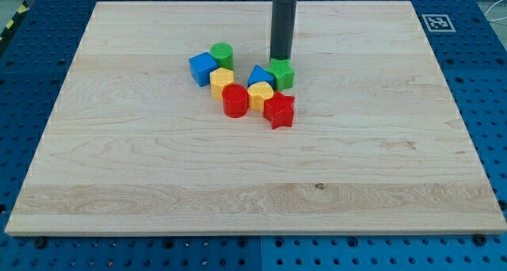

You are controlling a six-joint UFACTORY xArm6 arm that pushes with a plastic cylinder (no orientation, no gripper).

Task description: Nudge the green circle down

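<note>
The green circle (223, 55) stands at the top of a tight cluster of blocks, touching a blue cube (203, 68) at its lower left and a yellow block (222, 82) below it. My tip (279, 59) is well to the right of the green circle, at the top edge of another green block (282, 74). A blue triangle (259, 75), a second yellow block (261, 95), a red circle (235, 101) and a red star (279, 110) fill out the cluster below.
The wooden board (253, 192) lies on a blue perforated table (491, 104). A black and white marker (435, 21) sits at the board's top right corner.
</note>
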